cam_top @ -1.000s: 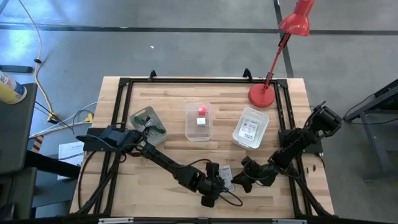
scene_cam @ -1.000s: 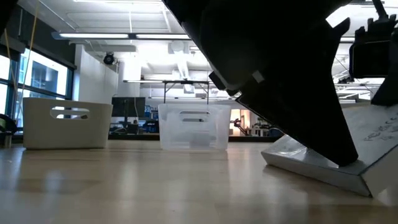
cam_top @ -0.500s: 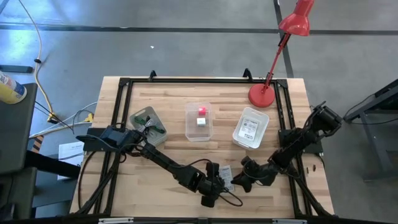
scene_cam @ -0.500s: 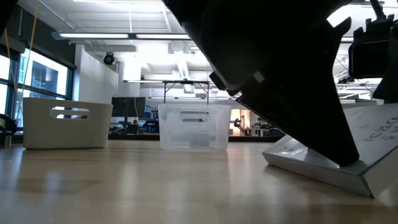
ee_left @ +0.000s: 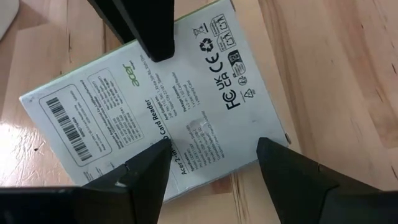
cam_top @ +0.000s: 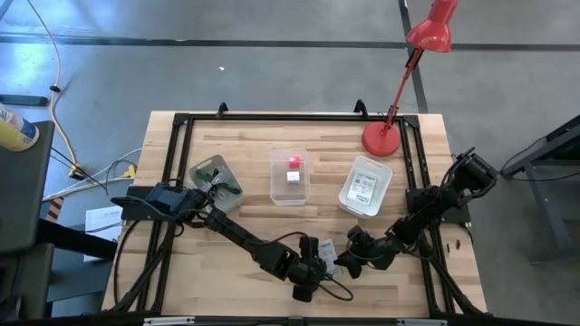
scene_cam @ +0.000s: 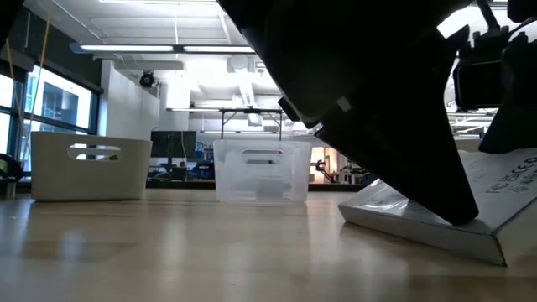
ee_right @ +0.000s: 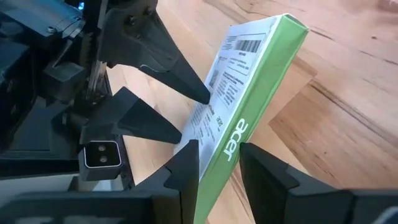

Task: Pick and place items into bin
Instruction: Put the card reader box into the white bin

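Observation:
A flat white printed packet with a green side (ee_right: 249,81) stands tilted near the table's front middle (cam_top: 326,256), its low edge on the wood (scene_cam: 352,214). My right gripper (ee_right: 217,163) comes from the table's right (cam_top: 344,263) and is shut on it. My left gripper (ee_left: 211,155) reaches in from the left (cam_top: 313,270), open, with both fingertips on the packet's printed face (ee_left: 161,106). The far bins hold a pink cube (cam_top: 294,162) and a white cube (cam_top: 293,177). My left gripper touches the packet's white printed face (ee_right: 208,99) with its two open fingertips (ee_right: 202,93), coming slanting down from the table's left. It does not grip the packet. My right gripper pinches the packet across its thickness at the green side (ee_right: 227,146), one finger on the printed face (ee_left: 152,34) and one behind. It comes slanting down from the table's right. The packet stays tilted, its low edge on the table.
Three bins stand in a row at mid-table: a white one with a green item and a cable (cam_top: 216,179), a clear one (cam_top: 290,190) and a white one with a packet (cam_top: 365,186). A red lamp's base (cam_top: 382,138) is at the far right.
My right gripper has edged toward the table's left with the packet. The packet's low edge has slid a little along the wood toward my left gripper, and it stays tilted.

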`<state>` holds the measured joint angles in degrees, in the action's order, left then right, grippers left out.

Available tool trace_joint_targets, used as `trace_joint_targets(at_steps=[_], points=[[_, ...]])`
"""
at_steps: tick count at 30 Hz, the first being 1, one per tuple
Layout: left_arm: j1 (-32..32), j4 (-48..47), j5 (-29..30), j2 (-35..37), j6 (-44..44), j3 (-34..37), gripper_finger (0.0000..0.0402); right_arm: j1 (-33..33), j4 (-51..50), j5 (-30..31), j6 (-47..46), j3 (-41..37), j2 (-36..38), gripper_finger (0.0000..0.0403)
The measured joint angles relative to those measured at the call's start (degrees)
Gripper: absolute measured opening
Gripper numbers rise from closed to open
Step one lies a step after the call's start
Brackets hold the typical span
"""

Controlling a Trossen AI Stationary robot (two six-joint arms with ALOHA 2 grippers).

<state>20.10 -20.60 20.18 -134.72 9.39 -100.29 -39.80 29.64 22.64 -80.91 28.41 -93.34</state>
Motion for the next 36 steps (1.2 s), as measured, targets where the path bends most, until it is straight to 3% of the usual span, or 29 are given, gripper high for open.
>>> trace_joint_targets(at_steps=[14, 24, 36], points=[[0.33, -0.20, 1.09, 0.01, -0.46, 0.02, 0.0232, 0.01, 0.15, 0.30, 0.73, 1.24, 0.00, 0.0097], [0.52, -0.43, 1.10, 0.02, -0.73, 0.02, 0.0232, -0.27, -2.72, 0.82, 0.77, 2.03, -0.02, 0.0032], [1.66, -0.95, 4.32, 0.42, -6.52, -0.02, 0.0232, -1.27, -3.93, 5.16, 2.11, 2.09, -0.07, 0.0026]])
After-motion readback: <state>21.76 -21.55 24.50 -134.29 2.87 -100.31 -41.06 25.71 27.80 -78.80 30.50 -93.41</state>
